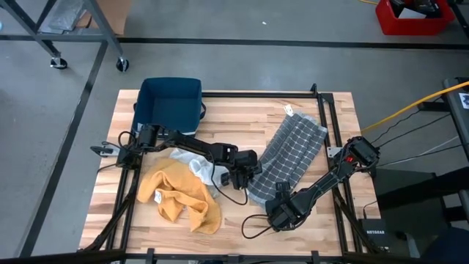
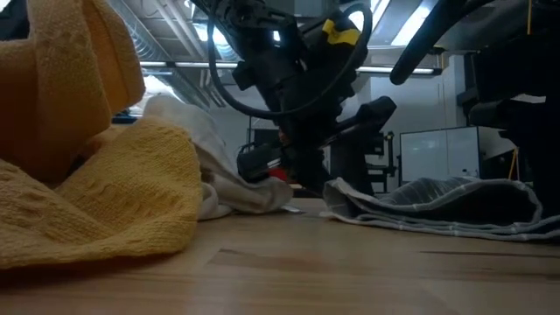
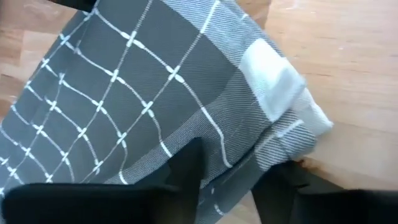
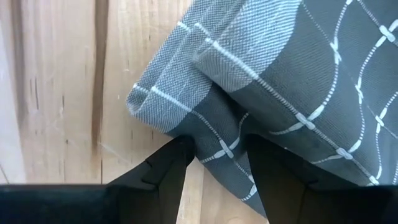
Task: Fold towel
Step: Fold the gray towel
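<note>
Grey check towel [image 1: 288, 158] lies w/ its long side running toward 1 o'clock on worktop [image 1: 242, 125], right of centre. Left pincer [image 3: 227, 180] is closing on its near edge; right pincer [image 4: 217, 155] is part open around a folded corner, seen only in wrist views. High view shows yellow cloth [image 1: 179, 194] at 7 o'clock, blue bin [image 1: 170, 103] at 11

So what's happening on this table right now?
Both arms are working on the grey checked towel, which lies in a long strip on the right side of the table. The left gripper and the right gripper each have a fold of cloth at its near end between their fingers. A yellow towel and a white cloth lie crumpled to the left, with a blue bin at the back.
</note>
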`<action>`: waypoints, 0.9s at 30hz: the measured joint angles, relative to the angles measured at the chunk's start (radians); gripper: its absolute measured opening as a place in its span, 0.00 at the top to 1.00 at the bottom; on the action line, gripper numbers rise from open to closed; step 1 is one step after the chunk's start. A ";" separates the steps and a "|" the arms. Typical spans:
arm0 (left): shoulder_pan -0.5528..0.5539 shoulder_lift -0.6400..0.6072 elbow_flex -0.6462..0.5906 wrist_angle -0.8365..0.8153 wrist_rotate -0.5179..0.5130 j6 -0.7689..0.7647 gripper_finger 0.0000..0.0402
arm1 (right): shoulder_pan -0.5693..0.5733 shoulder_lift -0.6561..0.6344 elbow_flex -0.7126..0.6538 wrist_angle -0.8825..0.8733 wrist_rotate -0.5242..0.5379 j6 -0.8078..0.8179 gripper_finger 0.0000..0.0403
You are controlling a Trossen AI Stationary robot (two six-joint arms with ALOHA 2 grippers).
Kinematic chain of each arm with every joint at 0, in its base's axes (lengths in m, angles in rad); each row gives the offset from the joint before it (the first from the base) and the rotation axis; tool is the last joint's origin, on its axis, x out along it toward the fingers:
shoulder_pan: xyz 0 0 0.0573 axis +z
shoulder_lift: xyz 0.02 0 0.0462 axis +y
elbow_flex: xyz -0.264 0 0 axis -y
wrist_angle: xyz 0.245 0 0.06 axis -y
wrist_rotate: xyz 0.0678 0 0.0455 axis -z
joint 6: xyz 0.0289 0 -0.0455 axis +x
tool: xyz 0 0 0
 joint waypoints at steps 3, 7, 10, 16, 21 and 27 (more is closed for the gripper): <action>0.000 0.001 -0.001 -0.003 0.007 -0.004 0.87 | 0.000 0.000 0.000 0.001 0.000 0.000 0.59; 0.000 0.002 -0.001 -0.002 0.006 -0.067 0.98 | 0.001 0.001 0.000 0.007 0.003 0.034 0.71; 0.000 0.002 -0.001 -0.001 0.007 -0.125 0.97 | 0.000 0.001 0.000 0.007 0.014 0.110 0.84; 0.000 -0.005 -0.001 -0.004 0.006 -0.235 0.99 | -0.001 -0.021 -0.003 0.023 0.031 0.253 0.95; 0.011 -0.040 -0.003 -0.064 0.002 -0.306 0.99 | 0.000 -0.063 -0.003 0.035 0.042 0.362 0.94; 0.046 -0.098 -0.003 -0.141 0.009 -0.382 1.00 | -0.001 -0.085 -0.002 0.031 0.022 0.420 0.97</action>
